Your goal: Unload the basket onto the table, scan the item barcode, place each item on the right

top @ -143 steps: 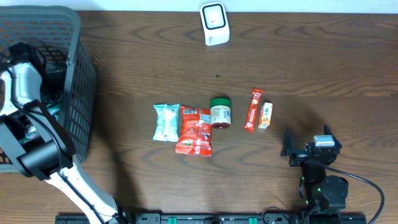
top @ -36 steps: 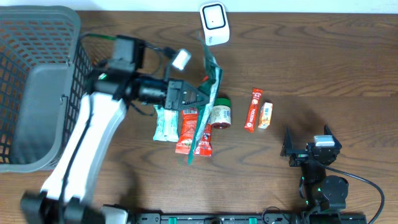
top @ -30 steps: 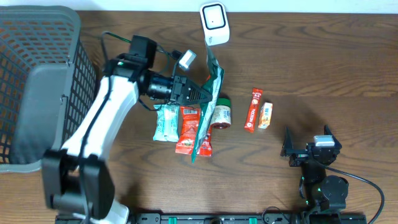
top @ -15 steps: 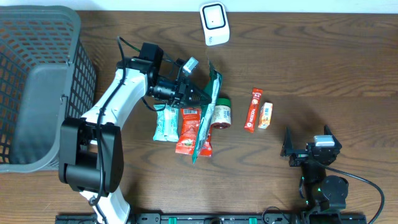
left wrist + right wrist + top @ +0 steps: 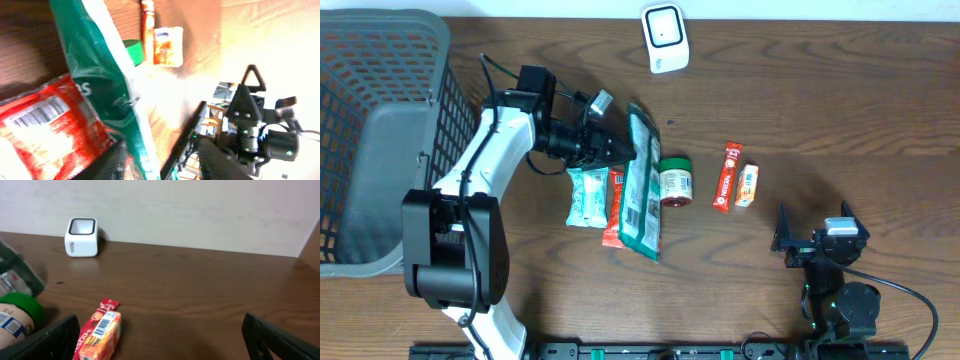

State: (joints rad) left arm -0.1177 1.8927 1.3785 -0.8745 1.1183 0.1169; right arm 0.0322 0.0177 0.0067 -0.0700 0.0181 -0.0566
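- Reaching out over the table, the white left arm (image 5: 480, 190) rises from the near edge, bends at the elbow and points across toward the jar (image 5: 674, 182), a small one with a green lid.
- The left claw (image 5: 617, 150) is well above the table, just left of the jar, with its tips at the upper left edge of the green packet (image 5: 642, 185). It is letting go of that edge.
- The green packet is tilted and lengthwise, touching the jar's left side.
- It partly covers a red packet (image 5: 616, 205), which shows a barcode in the left wrist view.
- A pale packet (image 5: 586, 196) lies further left of the jar, just beside the red one.
- Right of the jar lie a red stick (image 5: 727, 177) and a small orange box (image 5: 747, 186), side by side.
- The white scanner (image 5: 665, 38) stands well beyond the jar, near the far edge.
- A grey basket (image 5: 450, 120) fills the far left, well away from the jar.
- The right arm (image 5: 840, 300) rests folded near and to the right of the jar. The right claw (image 5: 815, 222) is spread wide with nothing between its fingers.
- The table (image 5: 820, 100) is dark brown wood, and a pale wall (image 5: 200, 210) runs behind it.
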